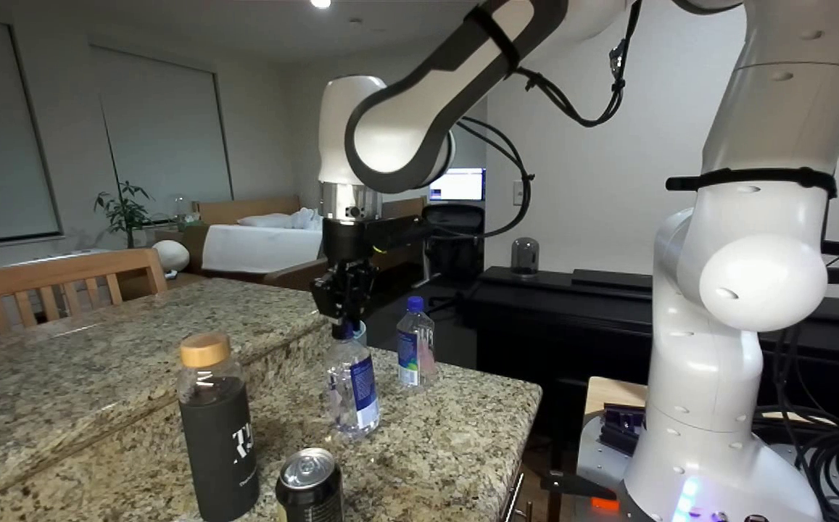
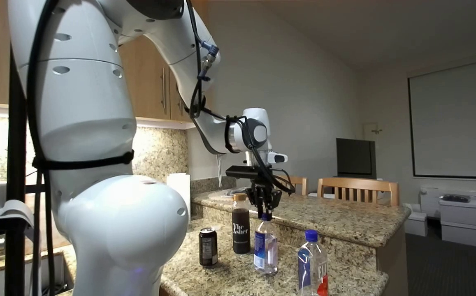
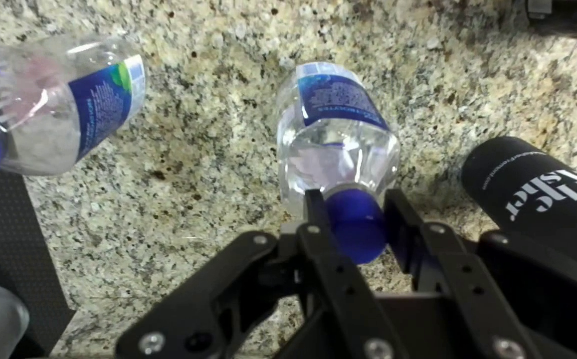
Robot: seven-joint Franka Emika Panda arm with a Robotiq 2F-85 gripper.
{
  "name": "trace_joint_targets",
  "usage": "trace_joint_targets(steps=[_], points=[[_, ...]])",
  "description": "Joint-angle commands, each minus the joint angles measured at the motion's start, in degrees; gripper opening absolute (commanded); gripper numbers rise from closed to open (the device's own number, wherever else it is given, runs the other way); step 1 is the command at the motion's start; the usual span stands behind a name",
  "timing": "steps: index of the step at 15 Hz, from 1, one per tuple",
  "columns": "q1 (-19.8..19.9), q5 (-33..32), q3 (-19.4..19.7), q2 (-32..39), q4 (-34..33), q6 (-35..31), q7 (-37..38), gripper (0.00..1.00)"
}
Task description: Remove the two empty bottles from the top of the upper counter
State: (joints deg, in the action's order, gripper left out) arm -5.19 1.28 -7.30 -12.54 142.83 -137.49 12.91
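Observation:
One clear bottle with a blue label (image 1: 355, 395) stands slightly tilted over the lower granite surface; I cannot tell whether its base touches. My gripper (image 1: 344, 320) points down, with its fingers closed around that bottle's blue cap. The bottle (image 3: 335, 149) shows the cap between both fingertips of the gripper (image 3: 354, 212) in the wrist view. The second bottle (image 1: 417, 349) stands upright on the lower surface, apart from the gripper; it also shows in an exterior view (image 2: 312, 263) and in the wrist view (image 3: 69, 99). The upper counter (image 1: 136, 333) rises beside them; no bottle shows on it.
A dark flask with tan cap (image 1: 217, 435) and a black can (image 1: 310, 489) stand on the lower surface (image 1: 463, 435) near the held bottle. The flask (image 3: 532, 194) is close to the gripper's side. Wooden chairs (image 2: 355, 190) stand behind the upper counter. The lower surface ends near the second bottle.

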Motion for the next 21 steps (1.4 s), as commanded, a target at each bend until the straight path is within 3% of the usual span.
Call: trace_joint_targets(steps=[1,10,11,12,18,21], points=[[1.0,-0.4,0.4,-3.5,3.0,-2.1,1.8,0.15],[0.8,-0.7,0.0,-3.3,3.5,-3.5,1.8,0.14],[0.8,-0.8,-0.1,-3.4,3.6,-3.4,1.8,0.58],[0.8,-0.9,-0.1,-3.5,3.7,-3.5,2.0,0.59],[0.9,-1.1,-0.6,-4.9,3.6,-3.4,2.3,0.96],[0.8,-1.1,-1.0,-5.6,3.3,-3.1,2.2,1.0]])
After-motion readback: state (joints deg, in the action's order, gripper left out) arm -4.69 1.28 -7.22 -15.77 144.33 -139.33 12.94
